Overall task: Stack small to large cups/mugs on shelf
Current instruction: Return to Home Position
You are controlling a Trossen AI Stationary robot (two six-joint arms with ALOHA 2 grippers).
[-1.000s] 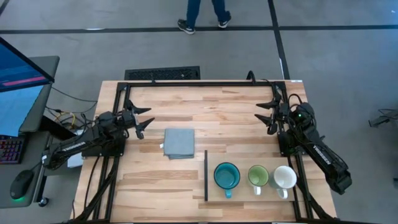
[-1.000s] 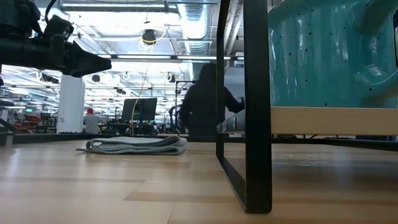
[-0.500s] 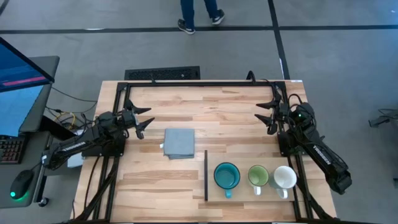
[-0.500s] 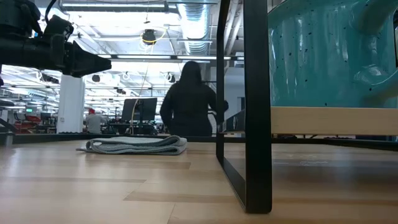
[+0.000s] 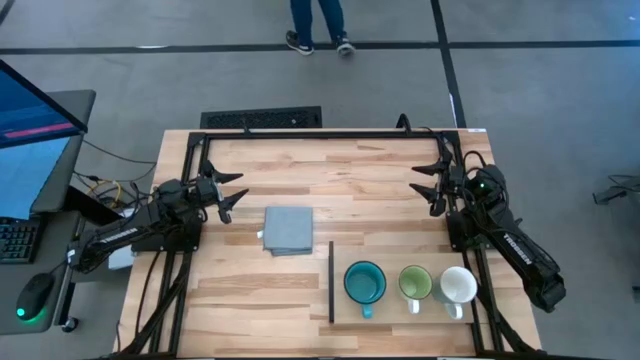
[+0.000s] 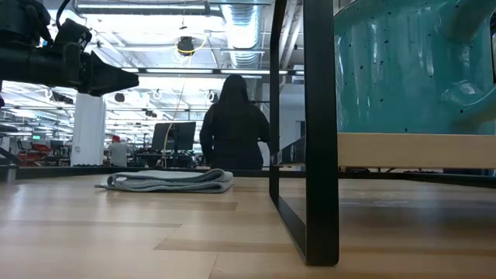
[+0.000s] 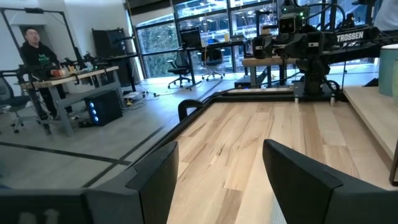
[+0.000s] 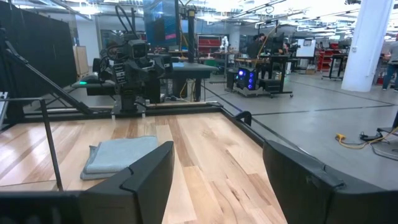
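Teal mug (image 5: 364,283), light green mug (image 5: 415,283), white mug (image 5: 458,285) abreast on wood shelf (image 5: 400,252) — low view crops teal. Left end effector (image 5: 236,192), right end effector (image 5: 422,183) spread, at bench (image 5: 340,165) sides.

- Shelf (image 5: 400,256): flat light wood panel with a thin black strip on its left short edge, lower right of the high view
- Teal mug (image 5: 365,284): largest, upright, leftmost on the shelf, handle towards the bottom edge
- Light green mug (image 5: 415,284): smallest, upright, in the middle
- White mug (image 5: 459,286): upright, rightmost, just beside the green one
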